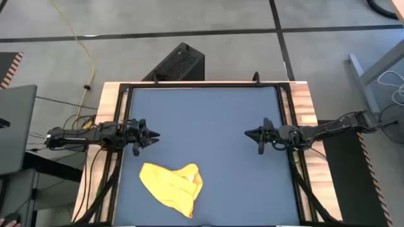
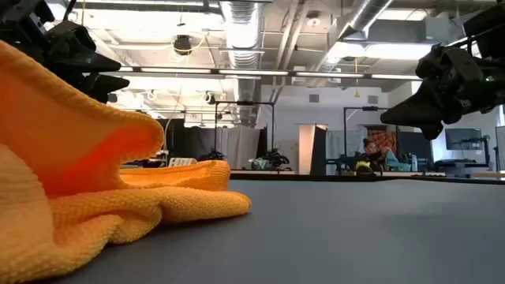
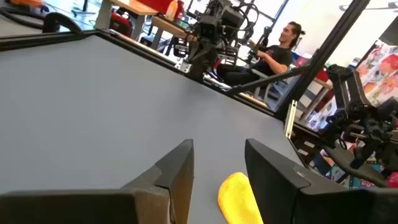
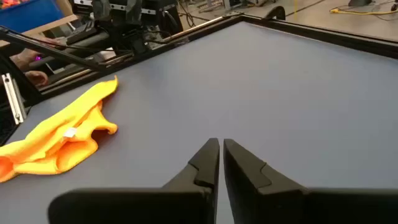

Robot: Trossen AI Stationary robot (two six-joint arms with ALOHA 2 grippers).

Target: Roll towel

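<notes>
The left claw [image 1: 153, 135] hovers above the desk [image 1: 208, 113] at nine o'clock in the high view, its fingers apart and holding nothing. The towel [image 1: 172, 187] lies crumpled just toward five o'clock from it, near the desk's six o'clock edge, its long axis running roughly ten to four. The right claw [image 1: 250, 133] waits at three o'clock, its fingers nearly together and empty, well apart from the cloth. The left arm is the nearer one, so the first grasp probably falls to it. A small white tag [image 4: 69, 132] shows on the towel; no writing on it can be read.
</notes>
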